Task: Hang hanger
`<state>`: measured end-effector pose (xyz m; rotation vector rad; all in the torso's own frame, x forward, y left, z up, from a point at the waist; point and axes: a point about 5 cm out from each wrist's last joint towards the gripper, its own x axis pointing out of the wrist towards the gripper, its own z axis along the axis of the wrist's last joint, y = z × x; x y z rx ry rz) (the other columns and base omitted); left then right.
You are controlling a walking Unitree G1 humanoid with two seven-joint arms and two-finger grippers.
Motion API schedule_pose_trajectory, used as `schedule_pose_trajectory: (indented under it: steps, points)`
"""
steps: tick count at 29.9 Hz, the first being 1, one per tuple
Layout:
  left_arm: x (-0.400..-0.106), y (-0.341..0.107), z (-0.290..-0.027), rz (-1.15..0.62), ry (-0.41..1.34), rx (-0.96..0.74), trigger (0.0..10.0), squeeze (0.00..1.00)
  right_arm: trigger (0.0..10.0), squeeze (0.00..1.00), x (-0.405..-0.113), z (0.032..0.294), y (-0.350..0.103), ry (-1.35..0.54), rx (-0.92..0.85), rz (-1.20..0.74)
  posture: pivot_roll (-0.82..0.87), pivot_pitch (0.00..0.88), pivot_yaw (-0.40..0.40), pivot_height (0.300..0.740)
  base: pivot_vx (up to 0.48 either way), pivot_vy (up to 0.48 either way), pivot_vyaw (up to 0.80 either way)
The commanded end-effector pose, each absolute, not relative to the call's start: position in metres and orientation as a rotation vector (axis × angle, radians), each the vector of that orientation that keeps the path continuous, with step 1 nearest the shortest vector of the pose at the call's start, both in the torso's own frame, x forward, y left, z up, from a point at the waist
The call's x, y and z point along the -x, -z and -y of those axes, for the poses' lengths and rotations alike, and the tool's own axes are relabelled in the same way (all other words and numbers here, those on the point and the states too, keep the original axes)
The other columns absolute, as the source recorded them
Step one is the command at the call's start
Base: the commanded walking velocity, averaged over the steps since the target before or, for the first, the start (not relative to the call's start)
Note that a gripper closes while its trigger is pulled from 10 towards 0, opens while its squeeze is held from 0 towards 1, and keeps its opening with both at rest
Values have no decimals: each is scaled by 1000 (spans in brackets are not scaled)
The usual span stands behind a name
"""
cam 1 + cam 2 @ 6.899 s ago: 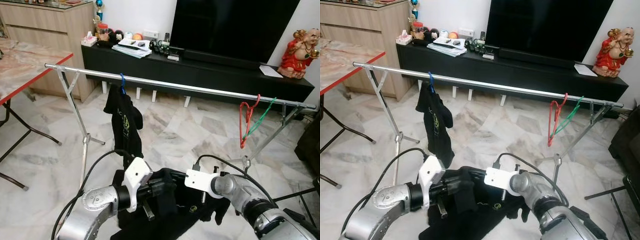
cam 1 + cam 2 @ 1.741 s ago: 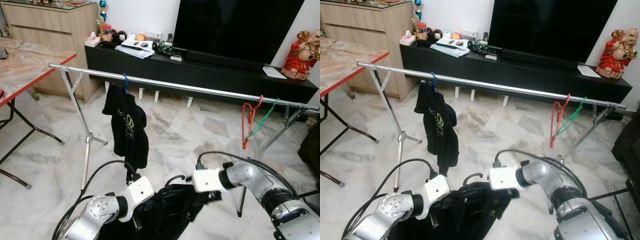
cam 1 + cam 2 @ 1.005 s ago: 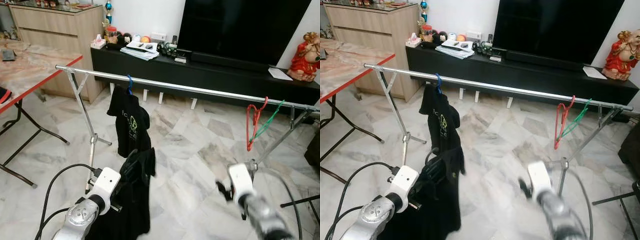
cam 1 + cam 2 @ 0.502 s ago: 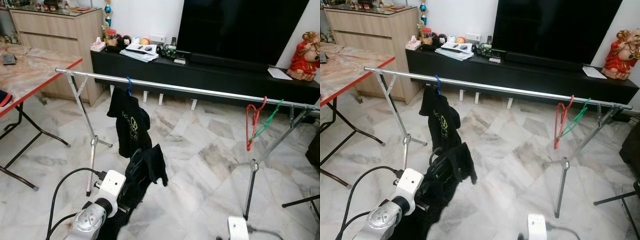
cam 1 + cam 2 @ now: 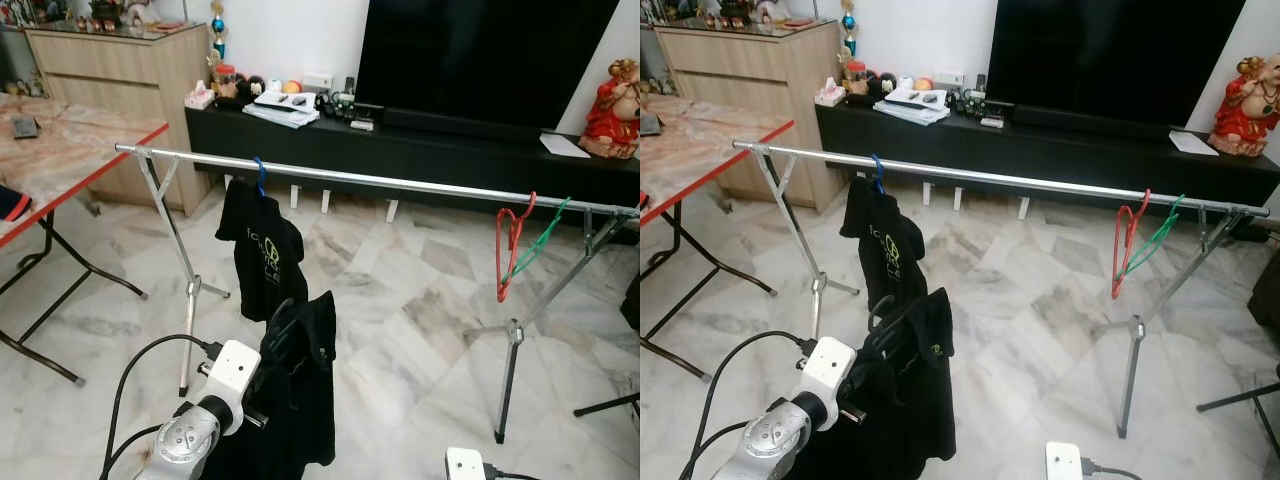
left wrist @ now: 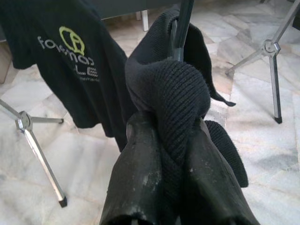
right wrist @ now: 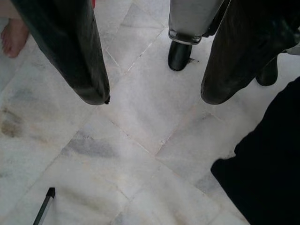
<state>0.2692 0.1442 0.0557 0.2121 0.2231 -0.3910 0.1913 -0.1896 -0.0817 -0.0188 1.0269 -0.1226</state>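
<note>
Getting there: shirt is up in the air, not on the rail yet

Holding the black shirt [image 5: 305,385] up is pretty much where things are at right now. The left gripper [image 6: 176,110] is clamped on the bunched collar of it, and in the left wrist view you can see a dark hanger [image 6: 182,28] neck poking up out of the fabric just past the fingertips, so it looks like the garment is already on its hanger. The shirt is hanging down from the gripper, low and in front of the rail [image 5: 400,183], well below the bar and apart from it.

The rail itself is already carrying another black shirt with a yellow logo [image 5: 262,250] on a blue hanger [image 5: 259,173] near its left end, plus a red hanger [image 5: 510,240] and a green hanger [image 5: 535,240] sitting empty near the right end. Plenty of bare bar between them.

The right arm is hanging idle down low; its right gripper [image 7: 147,96] is pointing at the marble floor [image 7: 117,154] with the fingers spread apart and nothing between them.

So my read: the pick-up part is done, the actual hanging isn't. What's left is lifting the hook above the bar, dropping it over the open stretch in the middle, and letting go. I can't really make out the hook's shape or which way it's facing, so lining that up could be the fiddly bit.
</note>
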Motion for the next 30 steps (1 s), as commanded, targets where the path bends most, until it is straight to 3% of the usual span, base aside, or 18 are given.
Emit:
schedule_pose_trajectory:
  steps: [1,30]
  points:
    - [-276,-69,-138,-168,414,-211,10000,0,10000,0,-195,192,79,126,16,-1018,154,0,-69,740,345,0,0]
    - [-280,-74,-126,-147,445,-211,10000,0,10000,0,-199,198,76,144,55,-1010,150,0,-82,740,365,0,0]
